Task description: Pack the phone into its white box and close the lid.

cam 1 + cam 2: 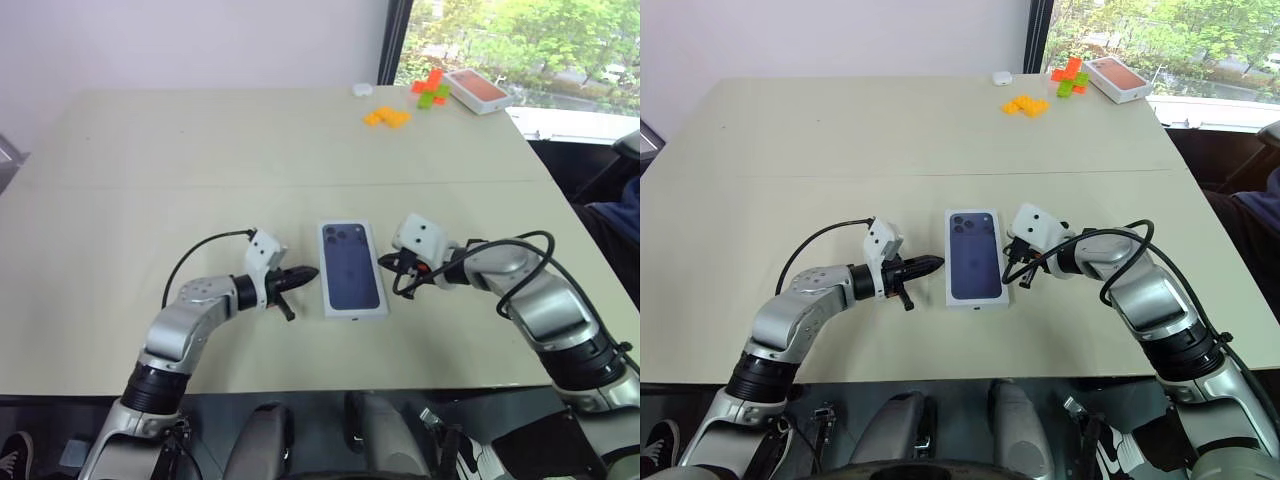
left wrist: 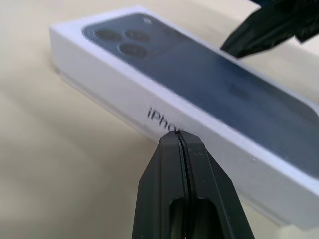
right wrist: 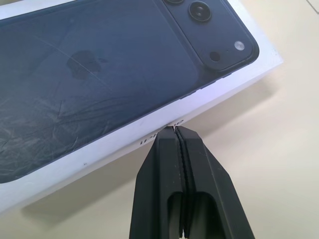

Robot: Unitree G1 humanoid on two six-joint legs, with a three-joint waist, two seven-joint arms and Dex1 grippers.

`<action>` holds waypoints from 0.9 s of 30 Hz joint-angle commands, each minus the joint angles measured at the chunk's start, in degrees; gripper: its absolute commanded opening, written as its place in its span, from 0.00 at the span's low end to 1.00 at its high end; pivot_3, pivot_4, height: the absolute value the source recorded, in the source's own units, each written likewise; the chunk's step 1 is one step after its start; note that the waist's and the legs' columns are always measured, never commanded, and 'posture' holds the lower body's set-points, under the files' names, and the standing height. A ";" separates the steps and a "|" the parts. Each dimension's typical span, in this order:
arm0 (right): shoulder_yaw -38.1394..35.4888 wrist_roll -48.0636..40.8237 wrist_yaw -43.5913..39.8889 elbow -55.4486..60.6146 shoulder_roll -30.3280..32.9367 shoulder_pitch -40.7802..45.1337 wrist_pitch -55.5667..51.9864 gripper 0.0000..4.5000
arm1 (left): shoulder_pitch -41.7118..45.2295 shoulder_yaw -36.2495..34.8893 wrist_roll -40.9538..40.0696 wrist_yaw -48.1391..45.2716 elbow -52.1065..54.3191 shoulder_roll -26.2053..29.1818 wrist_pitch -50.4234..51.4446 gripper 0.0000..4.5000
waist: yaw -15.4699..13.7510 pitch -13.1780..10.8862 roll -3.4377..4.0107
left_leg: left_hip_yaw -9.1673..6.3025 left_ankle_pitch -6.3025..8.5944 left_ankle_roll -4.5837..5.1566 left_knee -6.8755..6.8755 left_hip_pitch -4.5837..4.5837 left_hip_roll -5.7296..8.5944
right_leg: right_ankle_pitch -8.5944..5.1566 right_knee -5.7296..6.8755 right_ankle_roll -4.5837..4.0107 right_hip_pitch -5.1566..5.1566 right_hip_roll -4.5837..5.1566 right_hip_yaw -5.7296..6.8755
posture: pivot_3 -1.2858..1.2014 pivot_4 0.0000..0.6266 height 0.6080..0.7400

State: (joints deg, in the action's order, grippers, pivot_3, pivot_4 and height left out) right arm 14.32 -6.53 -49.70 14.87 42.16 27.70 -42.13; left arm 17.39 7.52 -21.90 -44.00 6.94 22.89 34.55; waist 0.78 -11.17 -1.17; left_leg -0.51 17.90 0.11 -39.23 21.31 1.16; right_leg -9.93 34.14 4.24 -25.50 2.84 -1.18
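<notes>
Lid (image 1: 352, 268) sits closed on the table (image 1: 200, 160). Left tool (image 1: 310, 272) at its 9 o'clock, right tool (image 1: 386, 262) at 3 (both pinched closed, empty).

The lid (image 1: 352, 268) sat closed, so the white box beneath it and whatever lay inside were hidden. In the left wrist view the lid's near end ran off the frame edge, and the lettering on its side was half covered by the left gripper (image 2: 179, 135). Beyond the lid, at the table's far edge, the small white thing (image 1: 362, 89) was too small to identify.
</notes>
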 commanded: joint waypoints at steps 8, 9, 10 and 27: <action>-6.54 -5.42 2.52 -1.80 -5.64 6.36 -1.29 0.01 | 7.38 -5.66 -4.57 3.32 2.18 -2.58 0.90 0.00 | -0.34 0.03 -0.04 | -0.07 -0.02 -0.03 -0.04 -0.02 -0.01 | 0.03 0.04 -0.04 0.06 -0.03 0.04 | 0.52 0.24 1.00; -6.11 -5.01 3.38 -2.21 -6.63 6.68 -0.52 0.01 | 8.77 -4.97 -3.66 4.26 1.11 -4.09 0.01 0.00 | -0.35 0.03 -0.05 | -0.09 -0.02 -0.03 -0.04 -0.01 0.01 | 0.04 0.02 -0.02 0.08 -0.02 0.05 | 0.52 0.24 1.00; -5.25 -4.00 4.46 -3.10 -7.69 7.07 0.50 0.01 | 9.91 -4.12 -2.91 5.13 -0.24 -5.52 0.04 0.00 | -0.36 0.03 -0.05 | -0.08 -0.02 -0.03 -0.04 0.00 0.02 | 0.04 0.00 -0.02 0.07 0.00 0.05 | 0.52 0.24 1.00; 1.19 2.33 3.95 -4.91 -7.34 2.30 4.31 0.01 | 7.03 3.36 6.77 5.64 -5.87 -4.06 -2.75 0.00 | -0.09 0.13 -0.03 | -0.01 -0.02 -0.04 -0.02 -0.12 0.07 | 0.12 0.02 0.08 0.14 0.07 0.01 | 0.52 0.24 1.00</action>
State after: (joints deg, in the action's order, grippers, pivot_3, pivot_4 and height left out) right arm 16.21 -2.98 -43.95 7.98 33.72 30.78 -36.65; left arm 25.52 10.04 -15.09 -37.47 -0.16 18.20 30.21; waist 0.69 -11.04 -1.20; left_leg -0.53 17.87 0.07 -39.25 21.17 1.23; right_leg -9.81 34.16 4.32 -25.36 2.91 -1.17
